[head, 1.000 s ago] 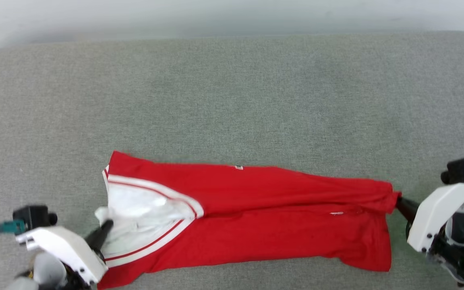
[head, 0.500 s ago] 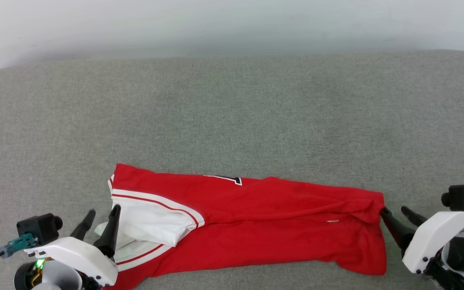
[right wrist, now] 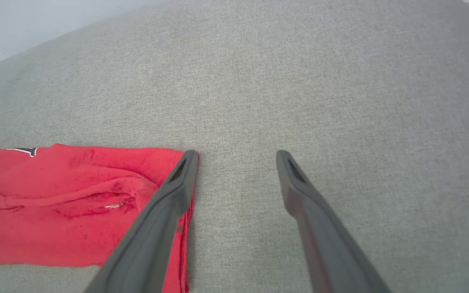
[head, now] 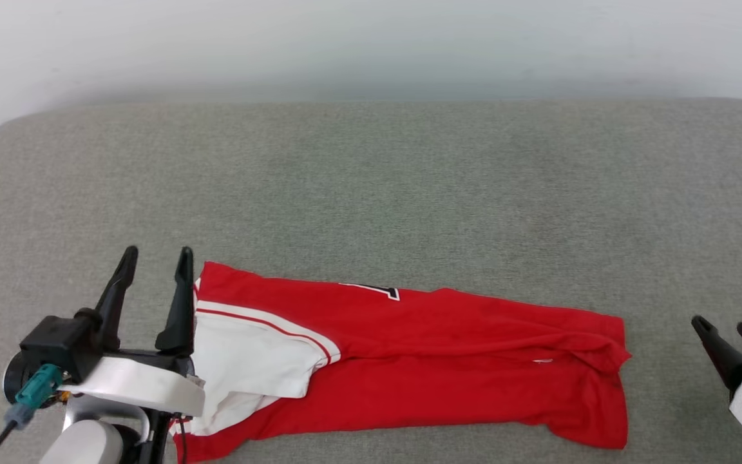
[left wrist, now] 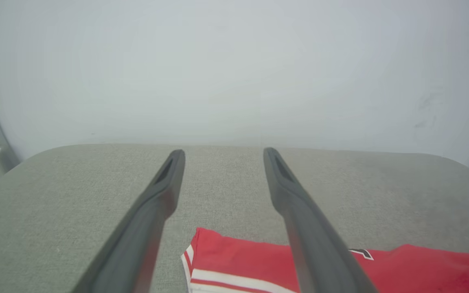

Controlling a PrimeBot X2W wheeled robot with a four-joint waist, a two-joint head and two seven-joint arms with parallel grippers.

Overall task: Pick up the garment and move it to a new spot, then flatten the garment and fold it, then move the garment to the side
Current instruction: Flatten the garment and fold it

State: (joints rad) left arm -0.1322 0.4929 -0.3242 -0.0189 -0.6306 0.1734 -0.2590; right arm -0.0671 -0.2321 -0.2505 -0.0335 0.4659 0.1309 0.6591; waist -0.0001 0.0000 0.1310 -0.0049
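Both have let go and backed off, open and empty: left end effector (head: 157, 251) just beside, right end effector (head: 719, 323) farther from, the garment (head: 442, 361) stretched left-to-right along the tabletop's (head: 371, 193) near edge

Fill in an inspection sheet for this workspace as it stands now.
Surface: grey fabric surface, rounded at the far corners.
Job's things: garment, red, folded lengthwise into a long band near the front edge. A white sleeve lies on top at its left end, and a bit of black-and-white lettering shows at the far edge.
Clutter: nothing seen.
Grippers: left pincer open, holding nothing, at the garment's left end. Right pincer open, holding nothing, apart from the garment's right end.
Cables: teal-plugged cable at the left wrist, off the garment.
Surroundings: pale wall behind the surface.
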